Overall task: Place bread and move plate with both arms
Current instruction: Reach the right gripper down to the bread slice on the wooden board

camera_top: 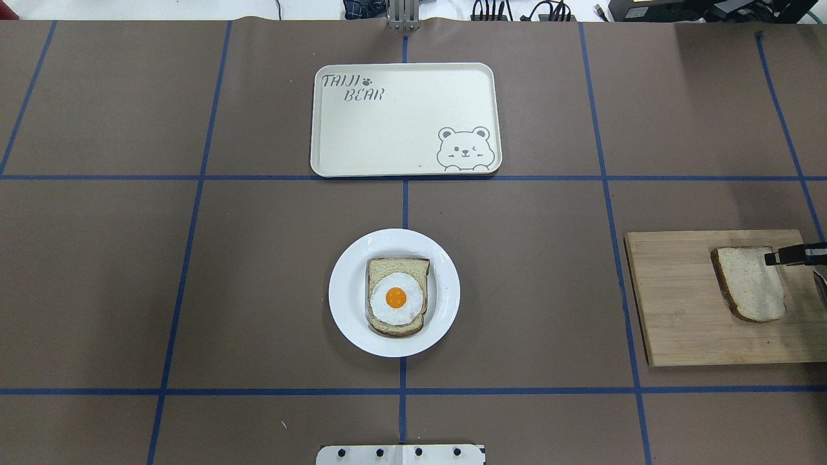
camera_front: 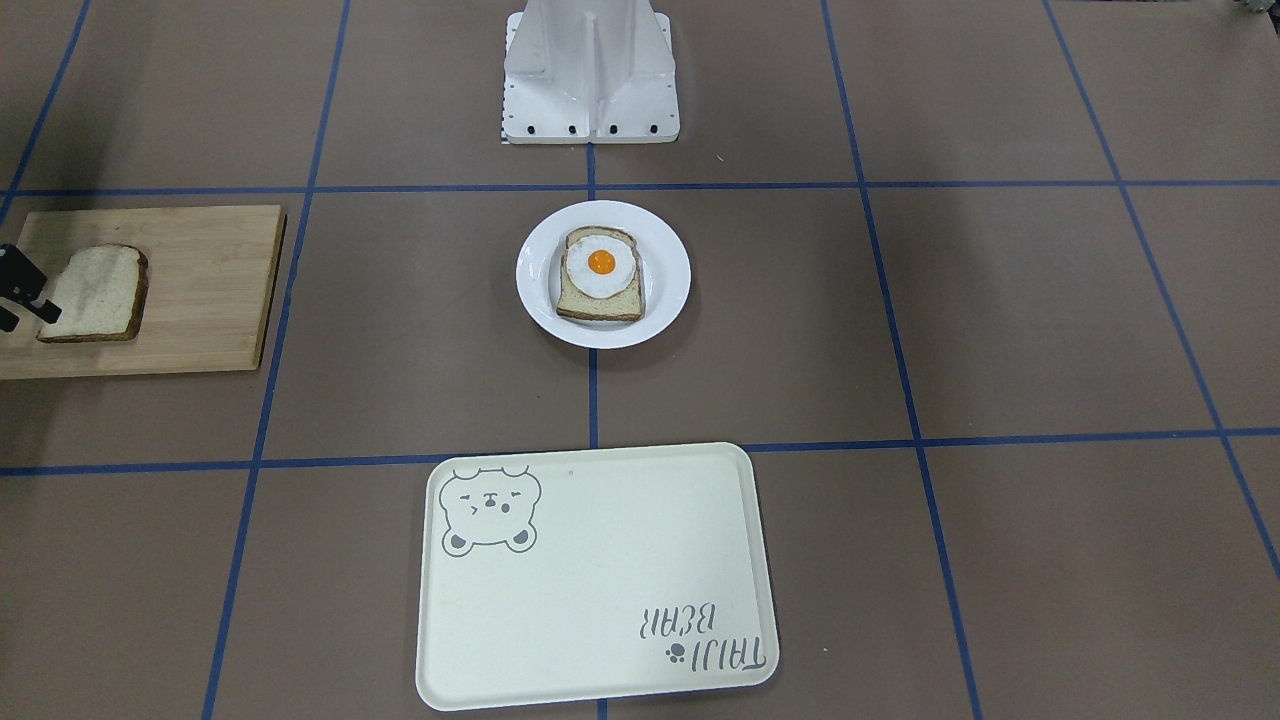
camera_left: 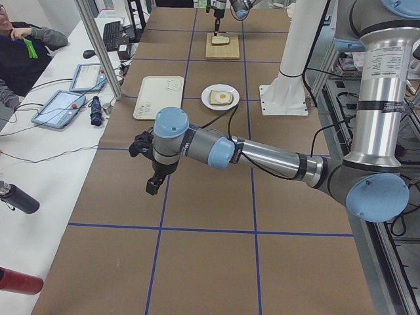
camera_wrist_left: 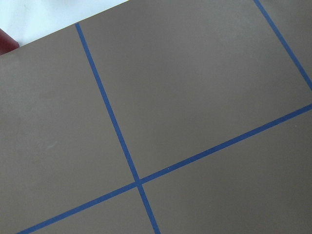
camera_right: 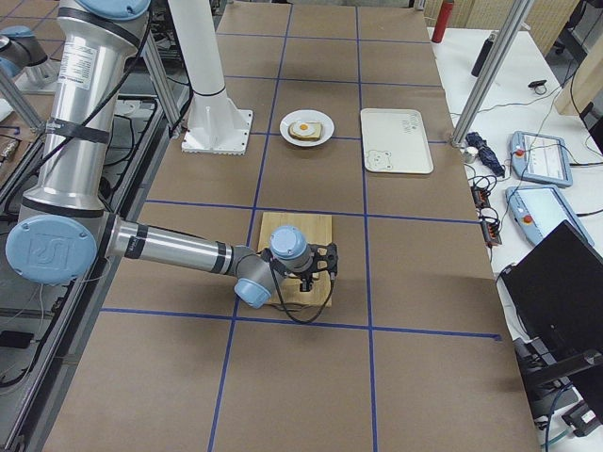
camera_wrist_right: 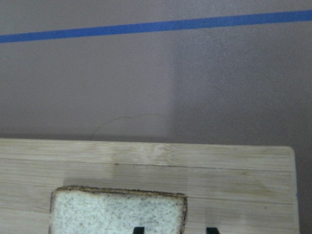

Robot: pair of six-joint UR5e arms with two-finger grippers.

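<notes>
1. Step, as I judge it: the grasp on the bread (camera_top: 749,284), which is not lifted yet. Placing it and moving the plate (camera_top: 446,290) are both still to do.
2. The bread lies flat on a wooden board (camera_top: 678,303) at the robot's right end of the desk (camera_top: 517,258), well apart from the plate.
3. The plate sits at the desk centre in front of the robot base. It already carries a slice with a fried egg (camera_top: 395,298). The bear tray (camera_top: 387,135) lies beyond it, across the desk from the robot.
4. The right tool (camera_top: 770,258) comes in from the robot's right and hangs over the far right corner of the bread. In the right wrist view its two tips are apart, one over the slice and one past the side crust over the board. Whether they touch anything, I can't tell.
5. The left tool (camera_left: 152,186) shows only in the left side view, over bare desk at the left end, and its tips are wide apart.
6. Key relation: the bread's long axis runs roughly toward and away from the robot, and the tool crosses it at the far end. The plate lies to the robot's left of the bread, a long carry across.
7. The right arm is much nearer the bread, and the left arm is well off from everything.
8. Risk, as a guess: a corner grip may let the slice droop or slip.
</notes>
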